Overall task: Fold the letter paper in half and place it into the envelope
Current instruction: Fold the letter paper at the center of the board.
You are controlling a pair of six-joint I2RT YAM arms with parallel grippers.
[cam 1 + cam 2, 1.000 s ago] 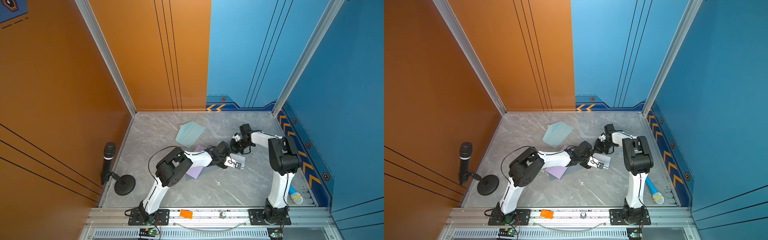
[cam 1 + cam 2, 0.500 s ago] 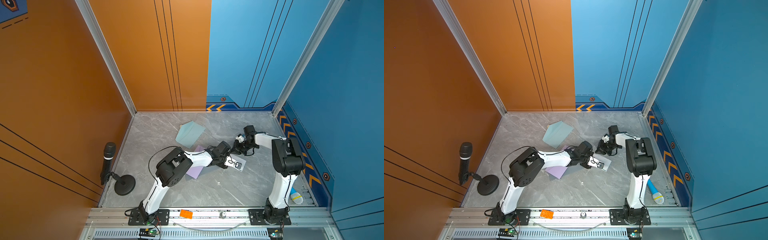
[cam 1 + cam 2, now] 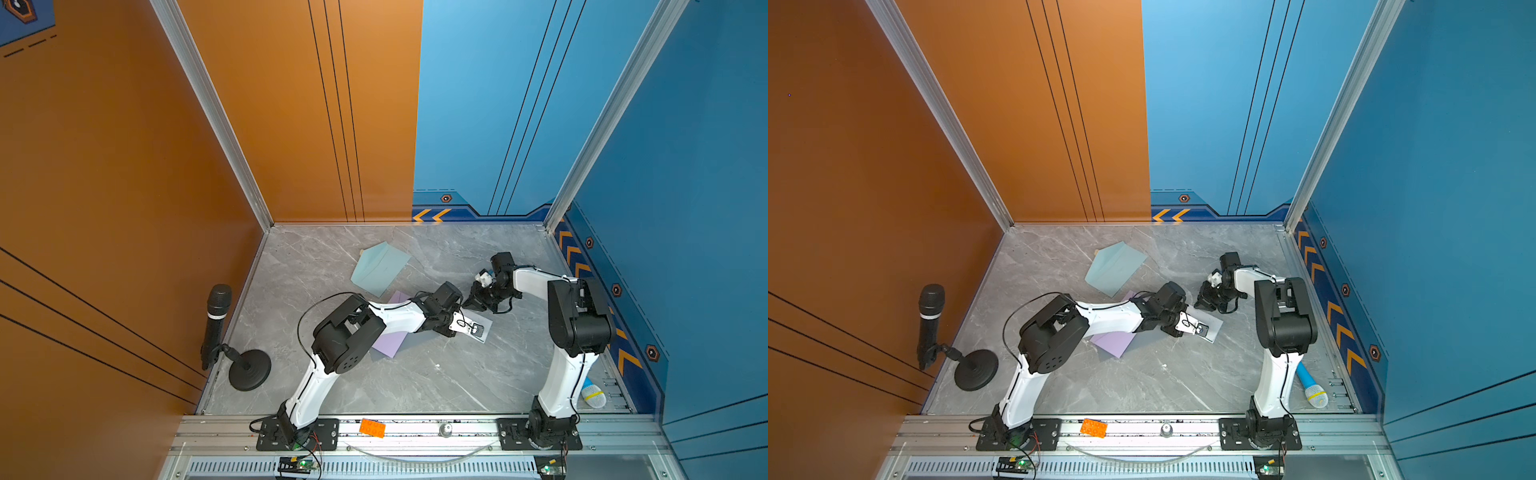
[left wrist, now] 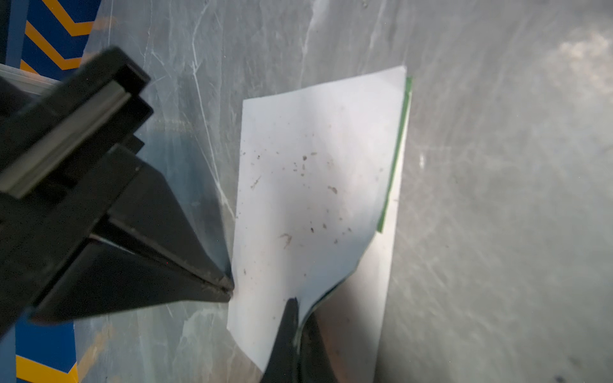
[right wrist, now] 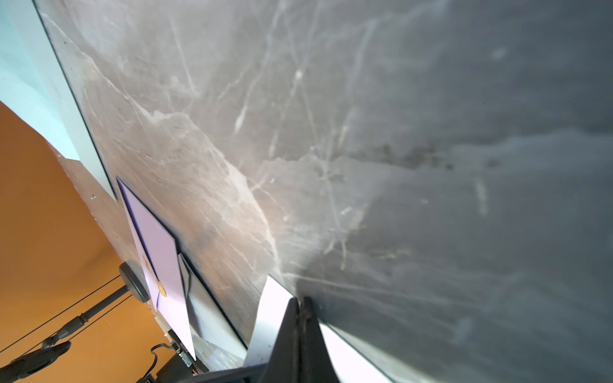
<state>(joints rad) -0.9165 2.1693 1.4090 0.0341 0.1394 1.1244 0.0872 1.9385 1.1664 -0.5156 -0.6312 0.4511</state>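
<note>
The white letter paper point(image 4: 308, 172) lies on the grey table, its top layer folded over and a green underside showing along one edge. My left gripper point(image 4: 297, 318) is shut on the curled-up near edge of that top layer. My right gripper point(image 4: 229, 289) is shut, its tips meeting the paper's side edge; whether paper is nipped between them does not show. In both top views the two grippers point(image 3: 473, 328) point(image 3: 467, 305) meet over the paper point(image 3: 1214, 328). A light blue envelope point(image 3: 380, 268) lies behind. A purple envelope point(image 5: 159, 252) with a gold seal lies under my left arm.
A black microphone point(image 3: 216, 316) on a round stand point(image 3: 249, 370) is at the table's left edge. A blue microphone point(image 3: 1312, 388) lies at the right front by the right arm's base. An orange brick point(image 3: 372, 428) sits on the front rail. Walls close three sides.
The right arm's wrist has drifted a little to the right. The left gripper keeps its hold in the same place.
</note>
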